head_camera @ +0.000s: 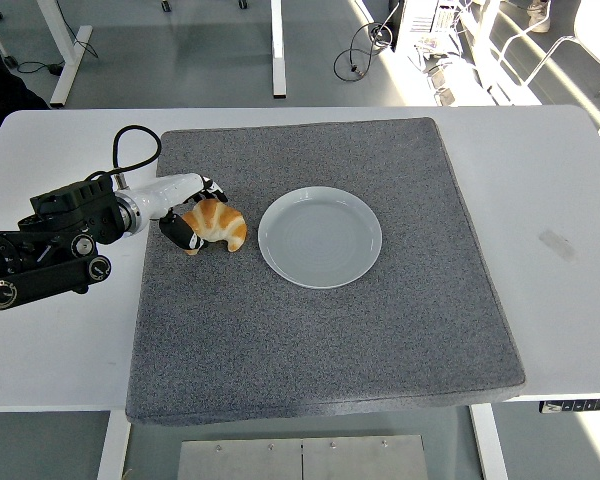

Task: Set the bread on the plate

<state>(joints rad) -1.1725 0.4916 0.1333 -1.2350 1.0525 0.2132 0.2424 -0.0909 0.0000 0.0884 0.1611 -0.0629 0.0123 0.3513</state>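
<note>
The left hand (pixel 185 208) curls its fingers around the bread (pixel 216 223), gripping its near end on the grey mat (pixel 310 340). The plate (pixel 320 236) lies just beyond the bread, away from the hand, not touching it.

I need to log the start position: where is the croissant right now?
In the head view the croissant lies on the grey mat, left of centre, just left of the white plate, with the left hand closing around its left end.

Croissant's (pixel 218 224) left end behind fingers (pixel 180 232)
</note>
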